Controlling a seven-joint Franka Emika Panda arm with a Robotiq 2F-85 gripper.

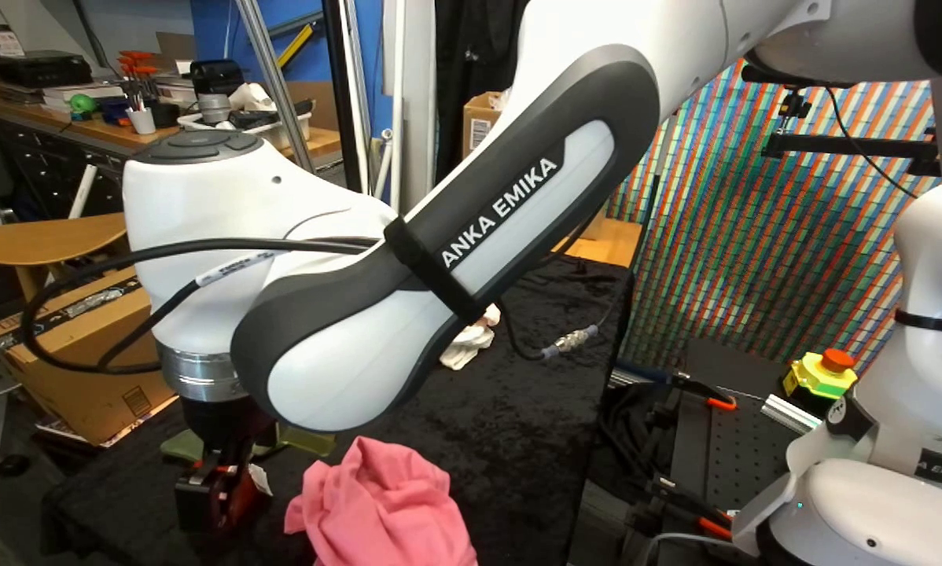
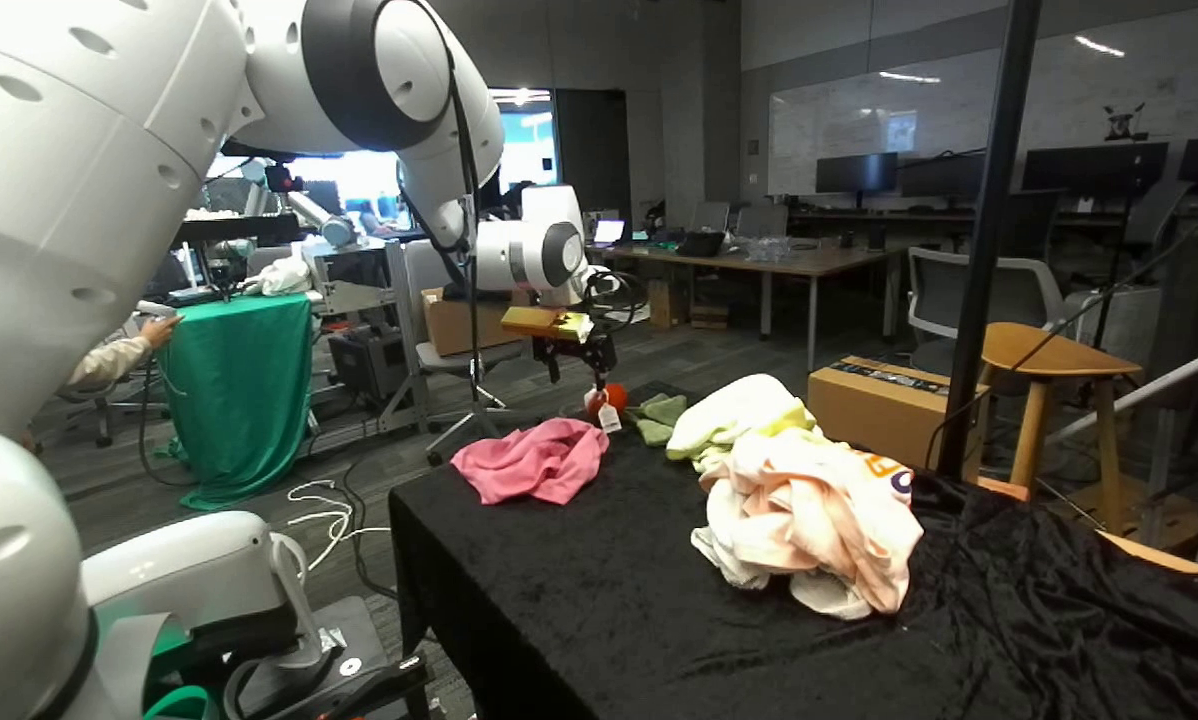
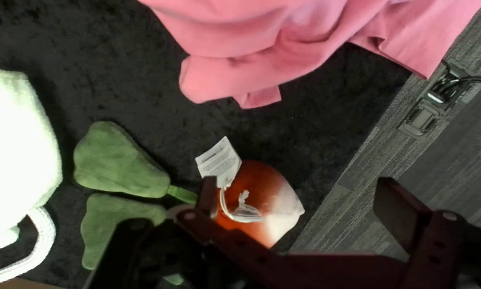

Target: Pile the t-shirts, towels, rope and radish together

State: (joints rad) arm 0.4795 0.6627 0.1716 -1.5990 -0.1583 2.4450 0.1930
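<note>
The radish (image 3: 272,180), red with a whitish end, a paper tag and green leaves (image 3: 120,164), lies near the table edge. Over it my gripper (image 3: 298,196) stands open: one finger (image 3: 208,196) overlaps the leaf end, the other (image 3: 395,212) shows against the floor beyond the table. In an exterior view the radish (image 2: 616,397) sits behind the pink cloth (image 2: 539,462). A pale yellow-green cloth (image 2: 734,415) and a peach-and-white printed one (image 2: 809,500) are heaped together. Which are t-shirts or towels I cannot tell. Part of the rope (image 3: 45,233) curves out beside the pale cloth (image 3: 15,140).
The black-covered table (image 2: 579,590) ends close to the radish, with carpeted floor (image 3: 365,200) and a floor outlet (image 3: 421,116) past it. A dark upright pole (image 2: 989,230) rises at the table's side. Beyond stand a cardboard box (image 2: 889,405) and a wooden stool (image 2: 1059,350).
</note>
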